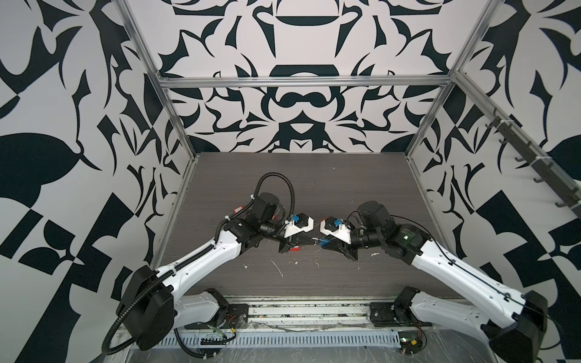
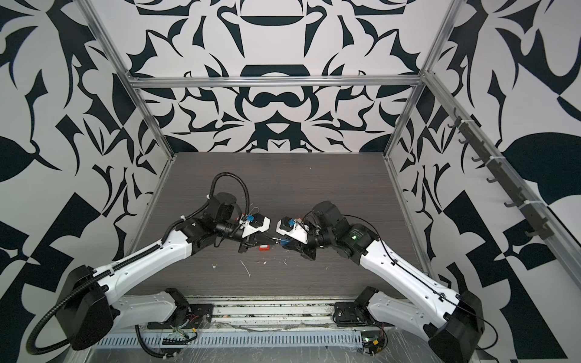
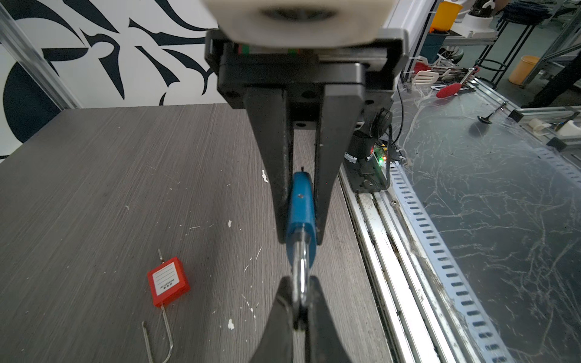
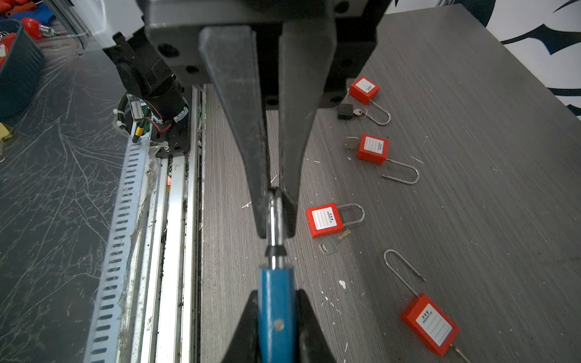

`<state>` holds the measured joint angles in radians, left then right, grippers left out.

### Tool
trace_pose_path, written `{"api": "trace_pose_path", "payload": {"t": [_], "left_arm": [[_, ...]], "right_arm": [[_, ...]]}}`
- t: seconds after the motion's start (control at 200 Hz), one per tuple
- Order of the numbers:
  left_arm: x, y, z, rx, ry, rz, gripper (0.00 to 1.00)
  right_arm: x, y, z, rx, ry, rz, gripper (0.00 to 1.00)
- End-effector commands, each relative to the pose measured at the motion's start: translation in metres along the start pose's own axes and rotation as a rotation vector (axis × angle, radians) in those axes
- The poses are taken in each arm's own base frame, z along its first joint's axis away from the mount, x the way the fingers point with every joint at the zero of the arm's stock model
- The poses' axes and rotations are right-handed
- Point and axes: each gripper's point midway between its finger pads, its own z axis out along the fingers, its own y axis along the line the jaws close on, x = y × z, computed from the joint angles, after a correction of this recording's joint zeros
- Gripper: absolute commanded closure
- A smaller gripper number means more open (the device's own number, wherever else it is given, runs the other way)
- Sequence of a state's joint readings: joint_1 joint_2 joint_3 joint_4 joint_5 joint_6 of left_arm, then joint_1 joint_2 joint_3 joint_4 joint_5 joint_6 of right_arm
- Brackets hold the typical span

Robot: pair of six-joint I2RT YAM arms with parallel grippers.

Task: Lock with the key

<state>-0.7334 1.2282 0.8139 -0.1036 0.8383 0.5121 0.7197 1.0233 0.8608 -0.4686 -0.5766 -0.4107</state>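
Top views both show a grey wood-grain tabletop [image 1: 314, 182] boxed by aluminium frame rails [image 1: 301, 82] and black-and-white patterned walls [image 1: 63, 157]. The left pincer [image 1: 312, 239] and right pincer [image 1: 323, 244] meet tip to tip.

Left wrist: left pincer [image 3: 299, 281] clamped on silver steel shackle [image 3: 301, 270], right pincer [image 3: 300, 235] clamped on blue rectangular padlock body [image 3: 300, 204]. One red plastic padlock [image 3: 168, 281], shackle open, lies on the table nearby.

Right wrist adds four red padlocks [image 4: 323, 220] beside the right pincer, with a flat silver key [image 4: 328, 248] just beside one.
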Motion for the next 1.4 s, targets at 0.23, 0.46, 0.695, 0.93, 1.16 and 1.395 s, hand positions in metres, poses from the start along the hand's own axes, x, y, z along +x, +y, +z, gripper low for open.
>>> {"api": "trace_pose_path", "payload": {"t": [0.23, 0.46, 0.695, 0.93, 1.16, 1.395], "left_arm": [[-0.011, -0.033, 0.032, 0.120, -0.080, 0.110, 1.00], [-0.005, -0.033, 0.043, 0.133, -0.089, 0.079, 1.00], [-0.006, -0.031, 0.043, 0.104, -0.091, 0.091, 1.00], [-0.014, -0.010, -0.002, 0.008, -0.055, 0.084, 1.00], [-0.011, -0.003, -0.028, -0.010, 0.013, 0.065, 1.00], [-0.010, 0.001, -0.029, -0.005, 0.049, 0.073, 1.00]], "right_arm": [[-0.107, -0.010, -0.008, -0.015, -0.370, -0.148, 1.00], [-0.108, -0.011, -0.001, -0.007, -0.373, -0.175, 1.00], [-0.103, -0.011, 0.003, 0.005, -0.350, -0.178, 1.00], [-0.053, -0.015, -0.009, 0.118, -0.149, -0.146, 0.74], [-0.009, -0.004, -0.035, 0.201, -0.044, -0.069, 0.58], [-0.010, 0.004, -0.053, 0.207, -0.017, -0.064, 0.61]]}}
